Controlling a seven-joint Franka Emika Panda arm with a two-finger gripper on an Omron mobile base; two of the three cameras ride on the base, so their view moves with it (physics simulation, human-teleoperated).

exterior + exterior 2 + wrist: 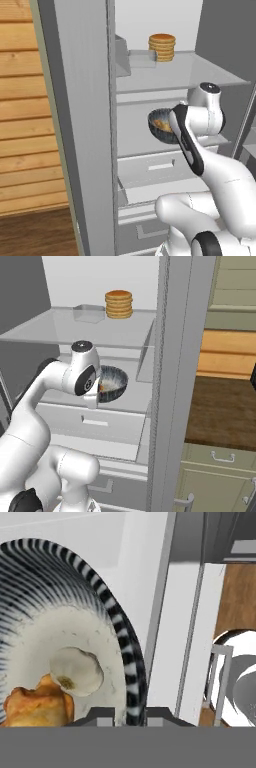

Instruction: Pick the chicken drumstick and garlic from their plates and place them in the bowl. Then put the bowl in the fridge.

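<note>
The bowl point(75, 577), dark ribbed outside and pale inside, is within the open fridge point(200, 70) over its middle shelf, tilted; whether it touches the shelf I cannot tell. In it lie the golden-brown chicken drumstick point(35, 704) and the pale round garlic point(77, 669), side by side. My gripper point(131, 716) is shut on the bowl's near rim. From the base views the bowl point(159, 127) point(114, 383) sits just beyond the white hand, and a bit of the drumstick point(161, 123) shows inside. The plates are out of view.
A stack of pancakes point(162, 47) point(119, 304) and a grey container point(89, 313) stand on the upper shelf. Drawers point(150, 170) lie under the bowl's shelf. The fridge's grey side wall point(172, 381) stands close on the right, with cabinets point(220, 466) beyond.
</note>
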